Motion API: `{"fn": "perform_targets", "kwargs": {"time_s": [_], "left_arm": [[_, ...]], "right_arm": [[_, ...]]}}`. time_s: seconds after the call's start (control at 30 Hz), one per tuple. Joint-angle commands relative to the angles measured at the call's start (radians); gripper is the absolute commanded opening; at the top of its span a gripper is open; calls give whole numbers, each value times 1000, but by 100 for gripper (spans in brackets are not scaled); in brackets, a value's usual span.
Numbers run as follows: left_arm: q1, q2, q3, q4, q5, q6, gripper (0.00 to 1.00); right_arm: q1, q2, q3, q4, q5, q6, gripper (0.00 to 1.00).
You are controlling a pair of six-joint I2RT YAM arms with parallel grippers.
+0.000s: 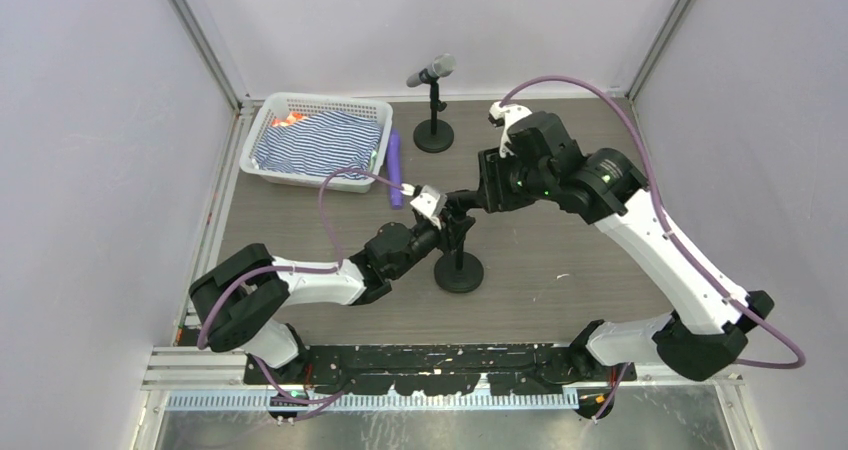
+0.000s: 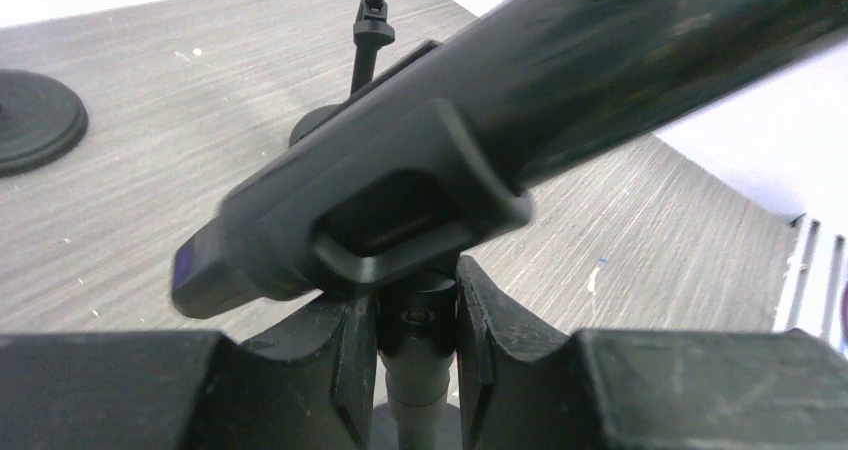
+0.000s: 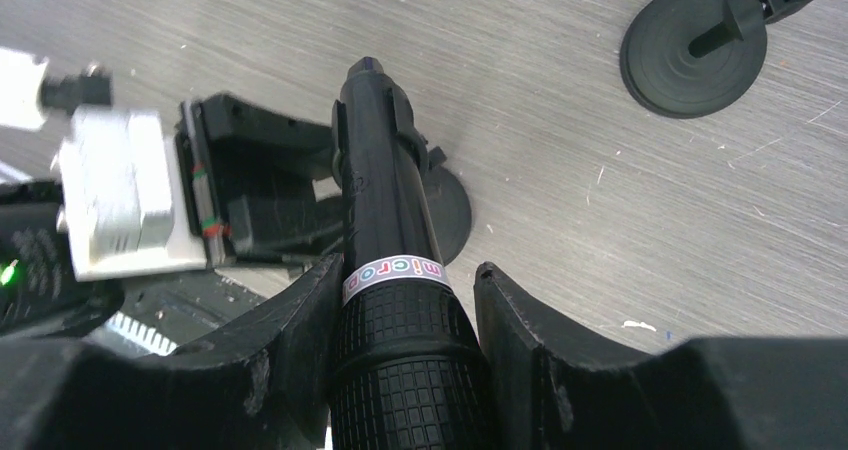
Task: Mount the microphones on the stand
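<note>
Black microphone (image 3: pixel 385 170): held over the table (image 1: pixel 560 260), its tail end laid in the clip (image 2: pixel 400 240) of the near stand (image 1: pixel 459 270). Whether it is fully seated cannot be told.
Right gripper (image 3: pixel 405 275): clamped on the black microphone, one finger on each side of the textured section by the printed band.
Left gripper (image 2: pixel 412 305): closed round the near stand's post just under the clip, bracing it.
Silver-grey microphone (image 1: pixel 432 70): mounted on the far stand (image 1: pixel 433 135).
Purple microphone (image 1: pixel 396 165): lying flat on the table just beside the basket (image 1: pixel 330 98).
Risk, seating: if the right gripper lets go before the body is pressed home, the heavier head end would probably lever the tail out of the clip.
Risk, tipping: a push along the microphone's axis could slide or tip the near stand on its small round base if the left gripper's brace slips.
Risk, pivot: downward force may swing the clip on its joint and leave the microphone drooping.
Count, microphones: three (one black, one silver-grey, one purple).
Count, stands: two in the overhead view. The left wrist view shows a disc base (image 2: pixel 30 115) and a separate post (image 2: pixel 370 30) beyond the held stand; these cannot be matched with certainty.
Count, basket: one, holding one striped cloth (image 1: pixel 320 142).
Count, grippers: two, both occupied.
</note>
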Motion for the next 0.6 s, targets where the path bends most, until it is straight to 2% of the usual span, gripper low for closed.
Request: {"fn": "perform_targets", "kwargs": {"time_s": [0.0,0.3,0.57], "left_arm": [[-100,3,83,67,217,145,0],[-104,2,81,65,207,147,0],[-100,-5,52,65,87,127,0]], "right_arm": [[2,200,-110,45,43,-15,1],[1,226,-142,73,39,-13,1],[2,128,-142,80,51,-4,1]]}}
